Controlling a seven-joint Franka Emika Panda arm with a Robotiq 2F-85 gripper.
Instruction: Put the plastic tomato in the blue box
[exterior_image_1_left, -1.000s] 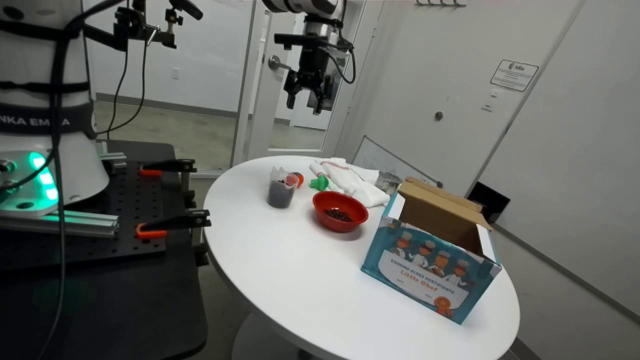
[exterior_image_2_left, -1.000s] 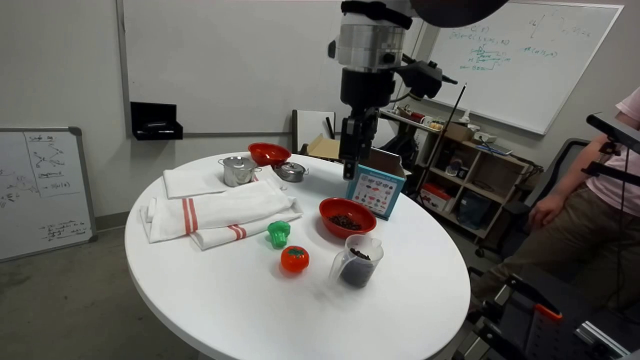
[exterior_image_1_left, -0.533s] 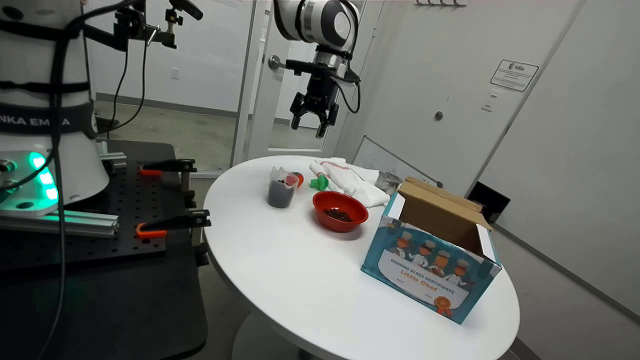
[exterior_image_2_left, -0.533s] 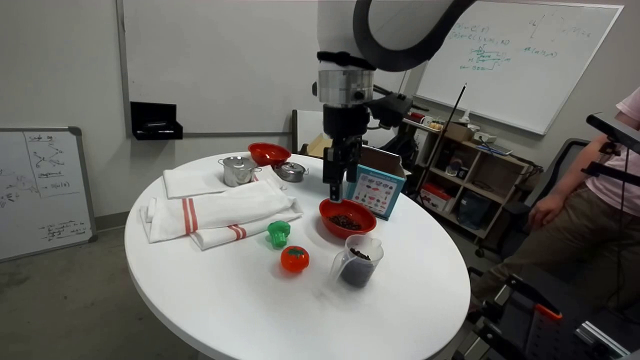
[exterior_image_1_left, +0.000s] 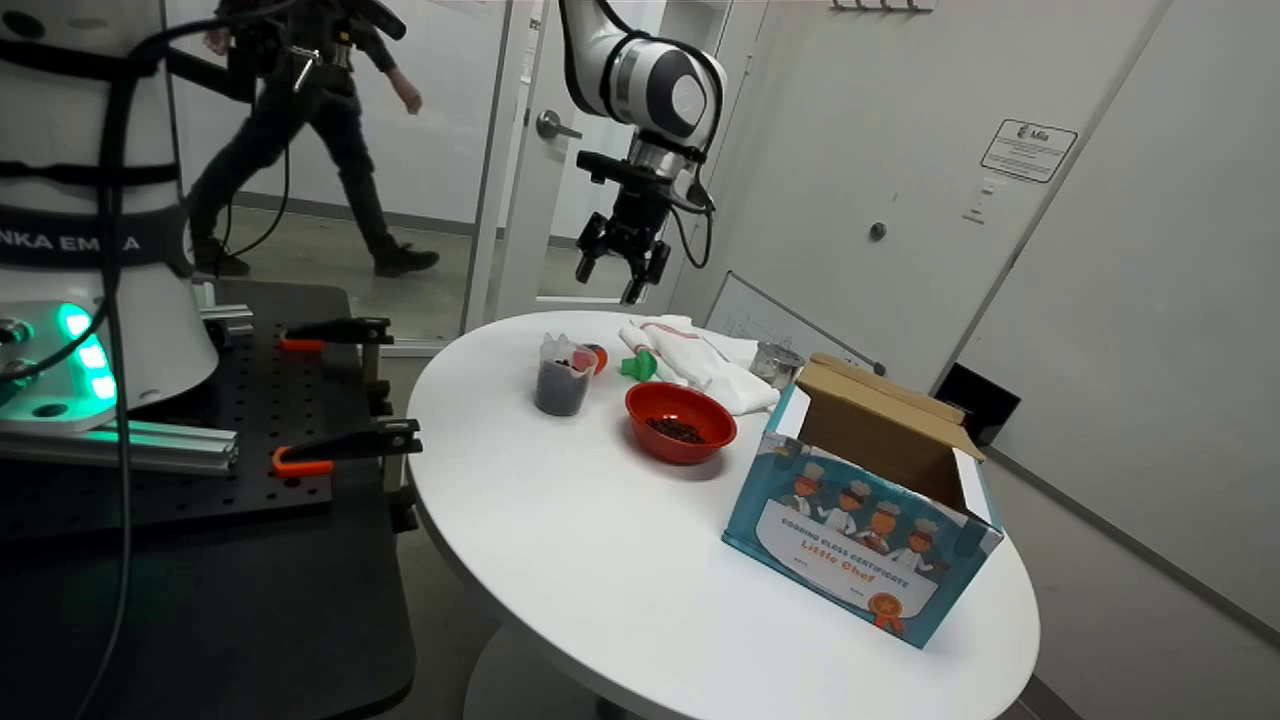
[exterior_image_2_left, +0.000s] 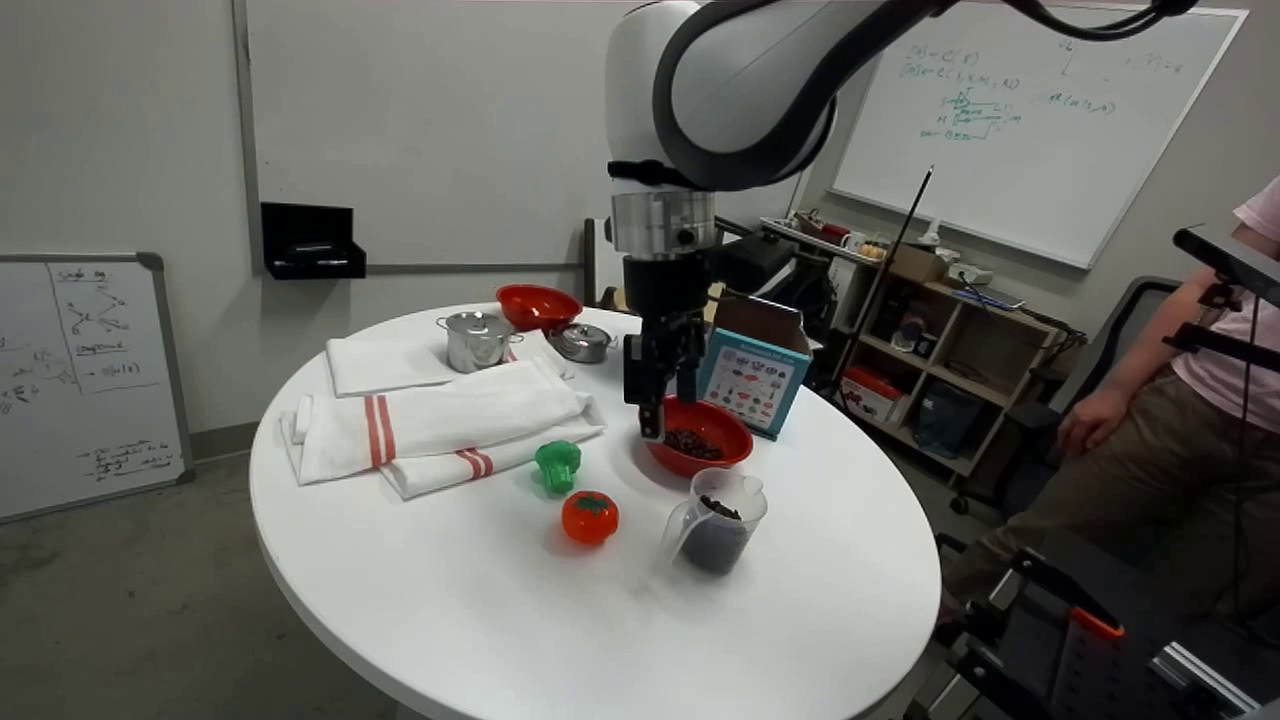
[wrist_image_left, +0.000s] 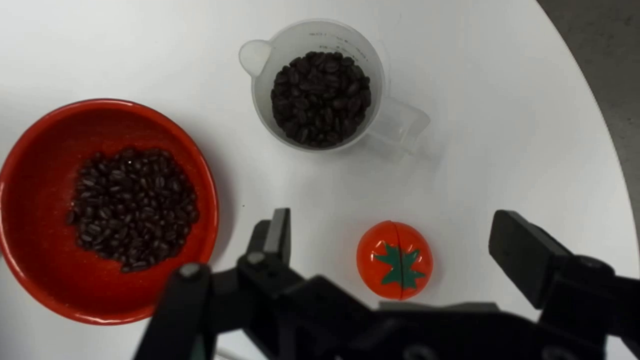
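The red plastic tomato (exterior_image_2_left: 590, 518) with a green leaf mark sits on the white round table. In an exterior view the tomato (exterior_image_1_left: 599, 357) is partly hidden behind a measuring cup. In the wrist view the tomato (wrist_image_left: 375, 265) lies between the two spread fingers, below them and untouched. My gripper (wrist_image_left: 392, 227) is open and empty. It hangs above the table in both exterior views (exterior_image_1_left: 607, 282) (exterior_image_2_left: 668, 410). The blue box (exterior_image_1_left: 850, 540) stands with its top flaps open, and it also shows in an exterior view (exterior_image_2_left: 752, 378). Its inside bottom is hidden.
A clear measuring cup (wrist_image_left: 320, 100) of dark beans stands close to the tomato. A red bowl (wrist_image_left: 212, 200) of beans is nearby. A green toy vegetable (exterior_image_2_left: 557, 467), striped towels (exterior_image_2_left: 450, 415), a metal pot (exterior_image_2_left: 478, 345) and another red bowl (exterior_image_2_left: 538, 307) are on the table.
My gripper has moved down toward the table and, in an exterior view, left toward the tomato. It stays open. A person now walks behind the glass. The tomato and box have not moved.
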